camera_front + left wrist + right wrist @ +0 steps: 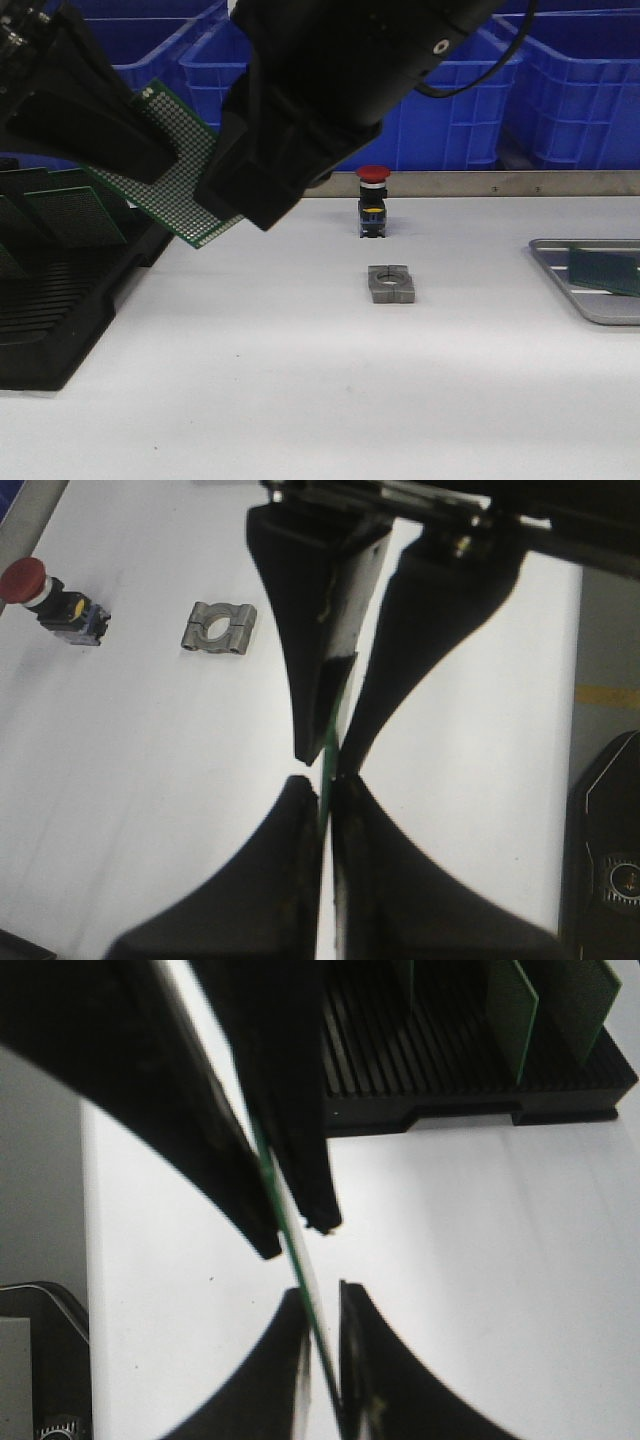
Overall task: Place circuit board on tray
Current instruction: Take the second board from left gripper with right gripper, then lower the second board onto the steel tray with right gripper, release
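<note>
Green circuit board (178, 170) hangs pinched in left tool (326, 782), right tool (322, 1290) closing around its edge for handover; tray (560, 275) lies well off rightward.

Left gripper (328, 795) is pinching a thin green board (330, 742) edge-on, with the other gripper's fingers (310, 650) closing around it. Red button (52, 597) and metal clamp (219, 627) sit apart on the white table (150, 780).
</note>
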Available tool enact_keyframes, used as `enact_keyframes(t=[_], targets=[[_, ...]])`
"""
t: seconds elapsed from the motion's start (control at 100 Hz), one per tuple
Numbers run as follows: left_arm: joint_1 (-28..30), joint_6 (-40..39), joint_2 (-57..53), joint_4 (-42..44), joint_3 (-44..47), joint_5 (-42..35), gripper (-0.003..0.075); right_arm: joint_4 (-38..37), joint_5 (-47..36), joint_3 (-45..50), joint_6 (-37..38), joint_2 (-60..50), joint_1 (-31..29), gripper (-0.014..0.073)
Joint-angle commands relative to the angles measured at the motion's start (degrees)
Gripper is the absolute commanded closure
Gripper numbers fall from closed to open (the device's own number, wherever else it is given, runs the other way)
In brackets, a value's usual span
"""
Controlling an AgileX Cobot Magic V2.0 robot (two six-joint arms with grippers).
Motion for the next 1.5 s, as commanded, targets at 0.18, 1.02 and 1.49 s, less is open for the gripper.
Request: enact_keyframes(t=[0.18, 1.02, 1.49], targets=[[-0.35, -1.64, -0.93, -3.56, -1.69, -5.5, 0.0281, 2.6, -3.91, -1.73, 1.04, -1.95, -0.37, 0.0663], [-0.35, -1.64, -3.63, -0.99, -1.69, -15.8, 0.0175, 20.23, 13.43, -1.46, 10.77, 7.7, -51.35, 0.0663], [-0.35, -1.64, -3.63, -0.99, -1.69, -15.8, 0.0175, 19.86, 13.45, -1.52, 10.14, 14.28, -57.32, 0.0489]])
